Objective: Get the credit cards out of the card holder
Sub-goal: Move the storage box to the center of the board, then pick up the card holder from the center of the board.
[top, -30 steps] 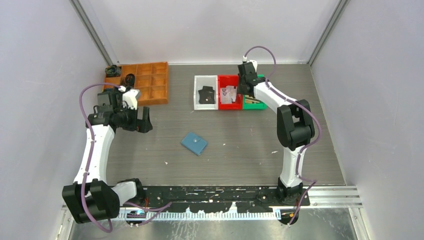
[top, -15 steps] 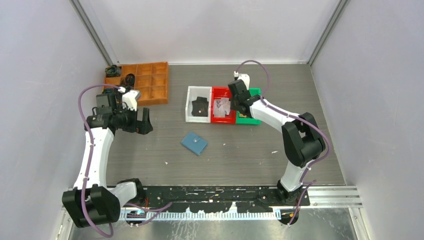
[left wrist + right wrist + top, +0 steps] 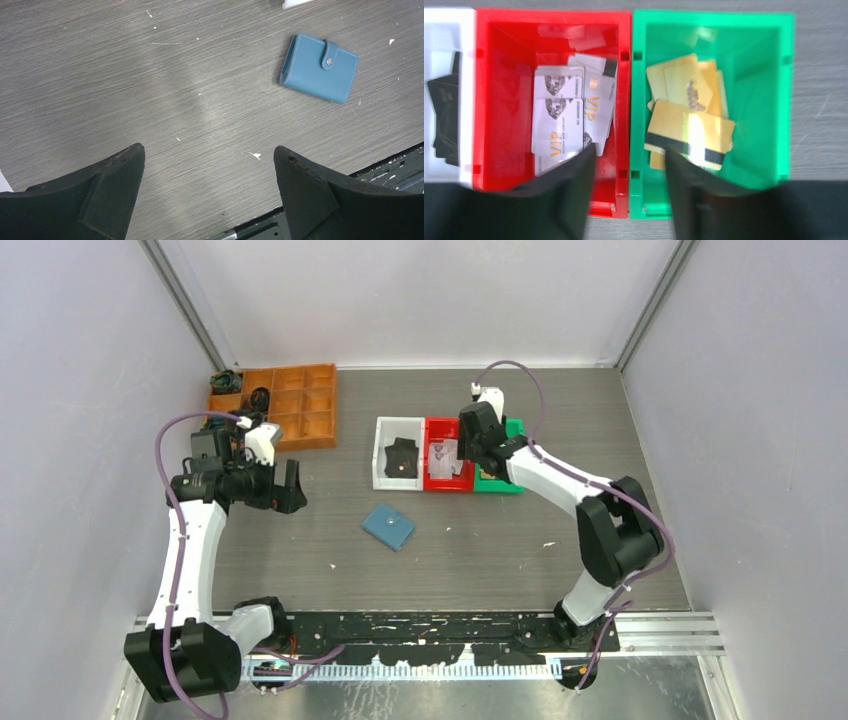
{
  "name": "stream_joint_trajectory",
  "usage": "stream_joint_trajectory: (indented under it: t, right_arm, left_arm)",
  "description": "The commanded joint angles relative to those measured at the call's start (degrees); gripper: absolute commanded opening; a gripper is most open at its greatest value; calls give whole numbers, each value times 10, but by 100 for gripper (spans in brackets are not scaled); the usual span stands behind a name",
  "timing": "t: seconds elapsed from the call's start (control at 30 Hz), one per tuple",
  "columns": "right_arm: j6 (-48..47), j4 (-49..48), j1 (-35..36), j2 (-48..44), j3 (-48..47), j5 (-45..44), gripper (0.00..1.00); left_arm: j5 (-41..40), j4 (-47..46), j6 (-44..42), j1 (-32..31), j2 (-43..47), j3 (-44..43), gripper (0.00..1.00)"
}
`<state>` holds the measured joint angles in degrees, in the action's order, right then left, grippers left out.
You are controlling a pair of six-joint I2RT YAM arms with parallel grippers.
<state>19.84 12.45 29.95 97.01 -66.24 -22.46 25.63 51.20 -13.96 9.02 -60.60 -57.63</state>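
The teal-blue card holder (image 3: 388,527) lies flat on the table, folded and snapped shut; it also shows in the left wrist view (image 3: 316,67). No cards stick out of it. My left gripper (image 3: 288,490) is open and empty, left of the holder and above bare table (image 3: 207,150). My right gripper (image 3: 470,458) hovers over the bins, open, with its fingers astride the wall between the red and green bins (image 3: 630,152). Silver cards (image 3: 558,120) lie in the red bin and gold striped cards (image 3: 686,130) in the green one.
A white bin (image 3: 378,452), a red bin (image 3: 504,100) and a green bin (image 3: 764,100) stand side by side at mid table; the white one holds black cards (image 3: 444,115). An orange compartment tray (image 3: 318,426) sits at the back left. Grey walls enclose the table.
My right gripper came nearer and to the left, and the three bins shifted with it toward the table's middle. My left arm barely moved. The card holder stayed put.
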Motion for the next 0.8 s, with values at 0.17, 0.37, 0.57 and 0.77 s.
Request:
stream_joint_trajectory:
  t: [0.17, 0.37, 0.57, 0.77]
  right_arm:
    - [1, -28, 119, -170, 18, -47, 98]
    - [27, -14, 280, -178, 42, -36, 99]
    - [45, -27, 355, -93, 44, 12, 100]
    - [9, -31, 355, -6, 20, 22, 99]
  left_arm:
    - [26, 15, 3, 3, 2, -31, 100]
    - [24, 30, 8, 3, -4, -51, 100]
    - [25, 42, 18, 3, 1, -70, 100]
    - [31, 57, 25, 3, 20, -79, 100]
